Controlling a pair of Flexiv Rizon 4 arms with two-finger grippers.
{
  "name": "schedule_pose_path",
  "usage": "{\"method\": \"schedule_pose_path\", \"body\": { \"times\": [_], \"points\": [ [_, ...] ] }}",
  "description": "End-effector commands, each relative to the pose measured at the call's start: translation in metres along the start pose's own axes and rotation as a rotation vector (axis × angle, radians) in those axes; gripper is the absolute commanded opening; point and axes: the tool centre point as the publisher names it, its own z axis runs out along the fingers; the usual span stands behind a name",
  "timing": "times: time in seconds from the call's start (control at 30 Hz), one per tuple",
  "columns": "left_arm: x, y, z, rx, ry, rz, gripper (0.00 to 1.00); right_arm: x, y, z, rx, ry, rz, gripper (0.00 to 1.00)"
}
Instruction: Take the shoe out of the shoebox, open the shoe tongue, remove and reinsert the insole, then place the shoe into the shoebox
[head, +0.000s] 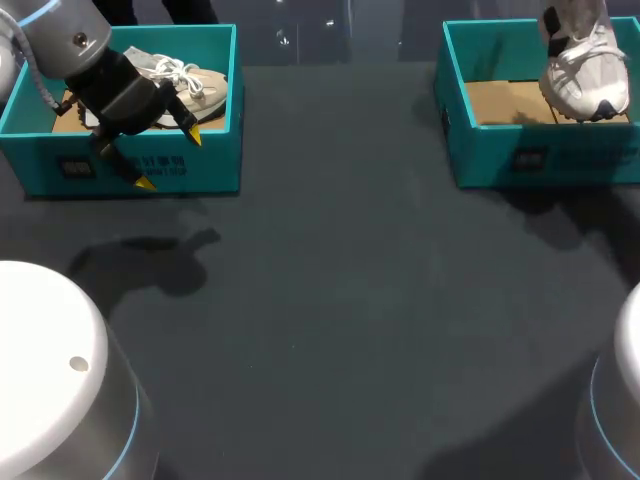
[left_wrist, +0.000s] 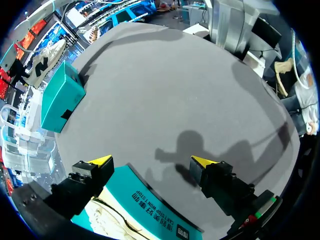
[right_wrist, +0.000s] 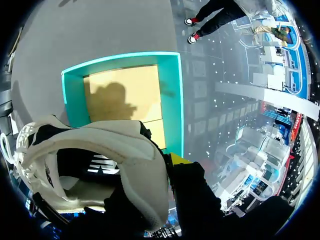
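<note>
Shoe (head: 583, 70), heel collar clamped in right gripper (right_wrist: 167, 167), box (head: 500, 160) below: raise clear of walls, grip firm; left gripper (head: 168, 158), jaws apart, second box (head: 200, 165) beneath.

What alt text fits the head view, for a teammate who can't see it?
The right gripper holds a white shoe above the right teal shoebox, whose cardboard floor shows. The left gripper, open, hangs over the front wall of the left teal shoebox, where a beige shoe lies inside.
</note>
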Motion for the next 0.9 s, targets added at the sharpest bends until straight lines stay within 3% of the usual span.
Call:
{"method": "schedule_pose_path", "body": {
  "times": [0.03, 0.4, 0.47, 0.9],
  "points": [
    [0.001, 0.000, 0.000, -0.001, 0.000, 0.001, 1.00, 0.000, -0.021, 0.007, -0.025, 0.001, 0.048, 0.00],
    [0.001, 0.000, 0.000, -0.001, 0.000, 0.001, 1.00, 0.033, -0.056, 0.018, 0.108, 0.044, 0.581, 0.00],
    [0.001, 0.000, 0.000, -0.001, 0.000, 0.001, 1.00, 0.041, -0.066, 0.019, 0.100, 0.035, 0.701, 0.00],
    [0.001, 0.000, 0.000, -0.001, 0.000, 0.001, 1.00, 0.041, -0.066, 0.019, 0.100, 0.035, 0.701, 0.00]
  ]
}}
